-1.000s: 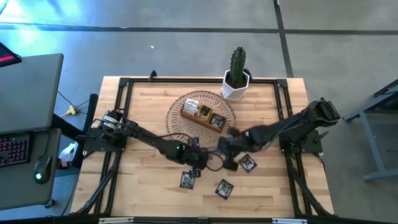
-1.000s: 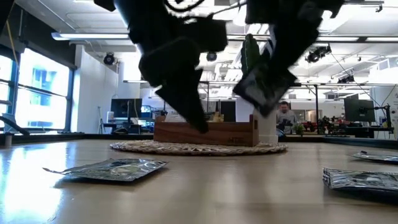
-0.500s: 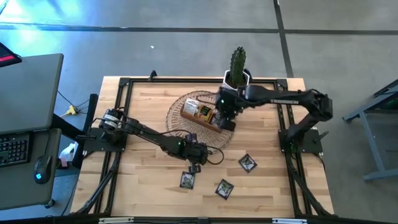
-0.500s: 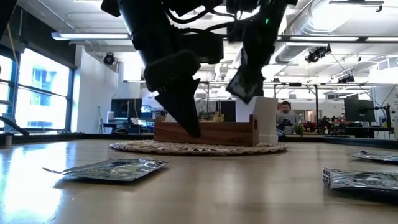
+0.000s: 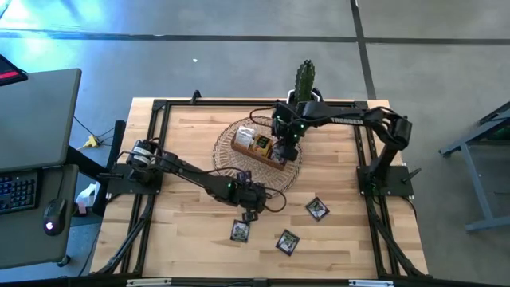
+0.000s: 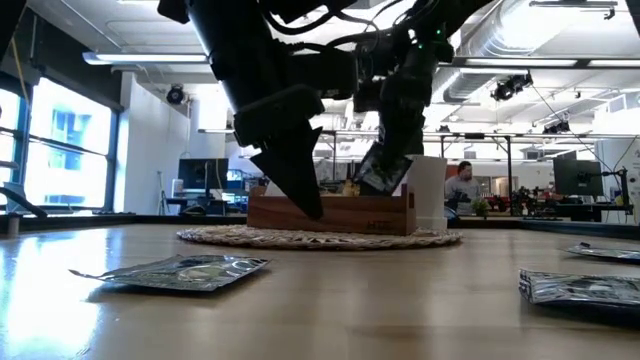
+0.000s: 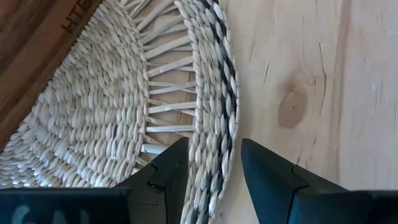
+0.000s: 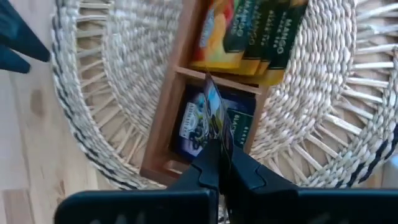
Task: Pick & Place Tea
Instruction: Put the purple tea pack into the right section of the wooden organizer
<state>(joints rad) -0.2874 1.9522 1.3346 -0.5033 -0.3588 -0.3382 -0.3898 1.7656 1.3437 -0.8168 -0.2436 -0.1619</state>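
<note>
- Since the earlier frame, right gripper [image 5: 280,142] has swung from table centre to above the wooden box [image 5: 260,147], at abt 12 o'clock of the table; its held tea packet [image 8: 213,118] went along.
- Right fingers pressed together, pinching that packet edge-on over the box compartment that holds dark blue packets [image 8: 189,130]; yellow-green packets [image 8: 249,31] fill the next compartment.
- Box sits on the round wicker mat [image 5: 231,137], w/ a cactus in a white pot [image 5: 303,102] just past it at 12 o'clock.
- Left gripper [image 5: 249,214] hangs low at table centre, fingers [image 7: 166,171] spread, nothing between them, over the mat's edge.
- Three loose packets lie on the wood toward 6 o'clock: [image 5: 239,231], [image 5: 287,241], [image 5: 317,209].
</note>
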